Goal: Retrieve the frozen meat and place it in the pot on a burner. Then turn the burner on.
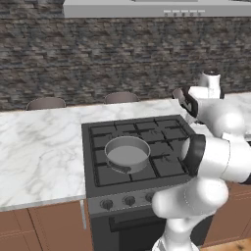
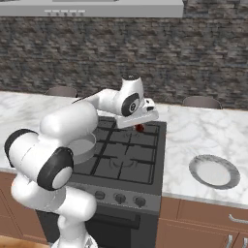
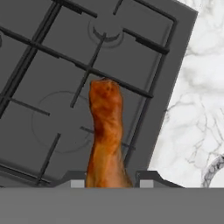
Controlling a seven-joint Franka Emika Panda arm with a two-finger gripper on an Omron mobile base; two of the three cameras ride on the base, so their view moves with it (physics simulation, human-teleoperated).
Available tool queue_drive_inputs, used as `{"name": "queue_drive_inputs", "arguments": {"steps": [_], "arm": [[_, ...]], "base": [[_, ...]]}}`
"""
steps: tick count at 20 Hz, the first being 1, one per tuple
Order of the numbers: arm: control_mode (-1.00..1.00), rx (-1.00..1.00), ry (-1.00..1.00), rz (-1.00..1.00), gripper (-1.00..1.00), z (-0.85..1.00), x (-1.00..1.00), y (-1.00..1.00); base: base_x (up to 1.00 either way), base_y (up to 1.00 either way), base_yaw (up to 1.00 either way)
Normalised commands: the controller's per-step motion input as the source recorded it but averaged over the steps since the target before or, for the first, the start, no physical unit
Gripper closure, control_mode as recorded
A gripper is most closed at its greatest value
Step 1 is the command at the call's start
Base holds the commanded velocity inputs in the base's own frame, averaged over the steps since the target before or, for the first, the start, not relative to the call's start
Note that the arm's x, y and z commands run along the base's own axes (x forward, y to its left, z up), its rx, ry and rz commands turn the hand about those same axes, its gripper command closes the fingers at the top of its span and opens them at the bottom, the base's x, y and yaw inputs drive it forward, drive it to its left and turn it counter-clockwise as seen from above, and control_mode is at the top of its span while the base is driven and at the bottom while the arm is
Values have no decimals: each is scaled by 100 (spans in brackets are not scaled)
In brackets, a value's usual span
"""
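Hand view: fingers (image 3: pixel 78 181) pinch the frozen meat (image 3: pixel 105 135) at its near end; chunk's long axis runs straight out along the gripper (image 3: pixel 107 183), far end pointing away from the hand, above the grates of the cooktop (image 3: pixel 48 65) near its edge by the marble bench (image 3: pixel 197 96). Right base view: arm reaches forward, hand roughly level over the back right burner (image 2: pixel 140 136), meat (image 2: pixel 140 128) hanging just under it, off the grate. Left base view: pot (image 1: pixel 127 153) sits on the front left burner, well apart from the hand

The pot (image 1: pixel 127 153) sits on the cooktop's (image 1: pixel 142 147) front left burner (image 1: pixel 126 166).
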Motion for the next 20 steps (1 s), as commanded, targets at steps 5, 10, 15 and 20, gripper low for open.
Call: {"name": "queue_drive_inputs", "arguments": {"steps": [5, 10, 15, 20], "arm": [[-100, 0, 0, 0, 100, 19, 0, 100], [-100, 0, 4, 0, 100, 6, -10, 100], [-100, -2, 12, 0, 100, 0, -4, 100], [-100, 0, 15, 0, 100, -20, 0, 100]], "base": [[0, 0, 0], [0, 0, 0], [0, 0, 0], [0, 0, 0]]}}
